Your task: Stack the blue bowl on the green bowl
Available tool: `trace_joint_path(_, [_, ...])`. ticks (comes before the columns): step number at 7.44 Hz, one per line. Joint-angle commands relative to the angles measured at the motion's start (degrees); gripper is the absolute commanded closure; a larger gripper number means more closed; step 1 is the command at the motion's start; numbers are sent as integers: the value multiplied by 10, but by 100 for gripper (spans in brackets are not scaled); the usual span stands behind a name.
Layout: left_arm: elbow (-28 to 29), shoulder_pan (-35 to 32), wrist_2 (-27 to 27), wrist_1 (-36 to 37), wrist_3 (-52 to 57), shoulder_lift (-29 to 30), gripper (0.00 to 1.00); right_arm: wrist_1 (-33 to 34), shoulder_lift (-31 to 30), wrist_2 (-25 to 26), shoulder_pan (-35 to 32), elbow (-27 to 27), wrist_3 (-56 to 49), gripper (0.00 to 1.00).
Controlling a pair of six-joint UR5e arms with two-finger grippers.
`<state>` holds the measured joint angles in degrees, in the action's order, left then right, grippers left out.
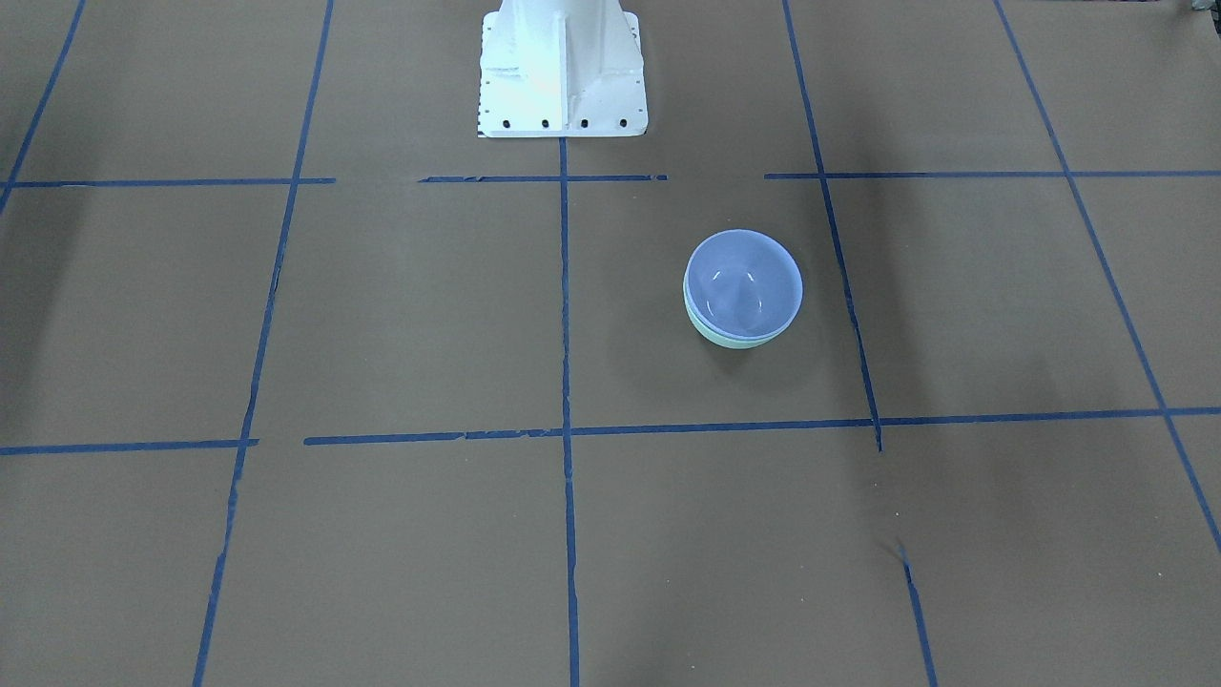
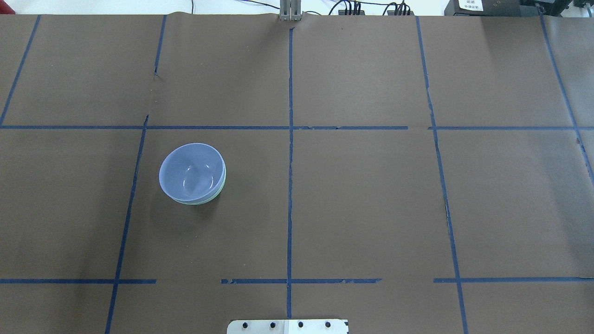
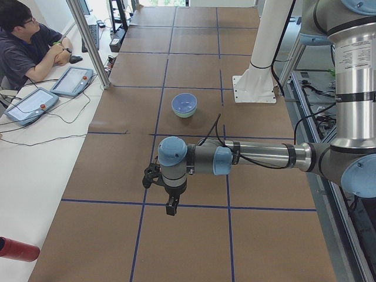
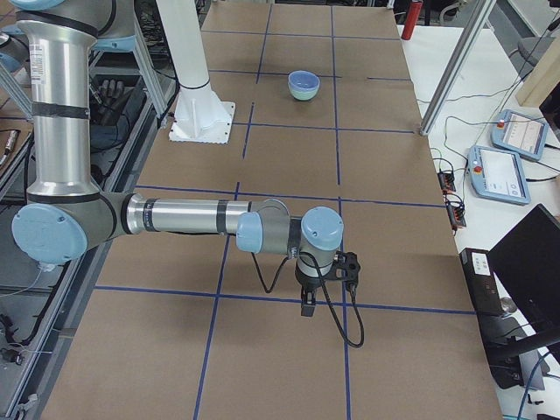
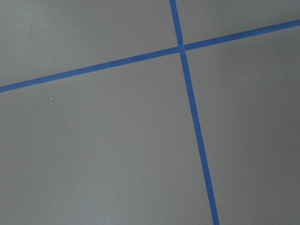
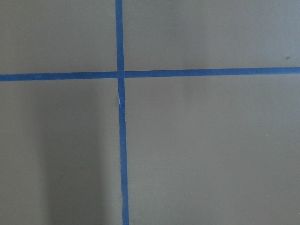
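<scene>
Periwinkle and glossy, the round blue bowl (image 1: 744,281) is nested upright in the pale mint-green bowl (image 1: 734,343), toward nine o'clock on the brown paper-covered table (image 2: 371,208) seen overhead. The left gripper (image 3: 170,208) and right gripper (image 4: 308,306) are held well apart from the bowls; how far either is open cannot be told.

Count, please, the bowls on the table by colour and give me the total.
blue bowl: 1, sitting inside the green one
green bowl: 1, underneath, with only a sliver of its rim showing
Total: 2
</scene>
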<state>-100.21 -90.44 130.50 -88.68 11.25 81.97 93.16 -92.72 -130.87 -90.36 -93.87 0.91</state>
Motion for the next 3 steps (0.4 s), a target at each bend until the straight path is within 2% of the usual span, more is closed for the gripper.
trace_joint_path(1, [0, 0, 0, 0, 0, -1, 0, 0, 0, 0, 0, 0, 0, 0])
trace_joint_path(3, [0, 0, -1, 0, 0, -4, 0, 0, 0, 0, 0, 0, 0, 0])
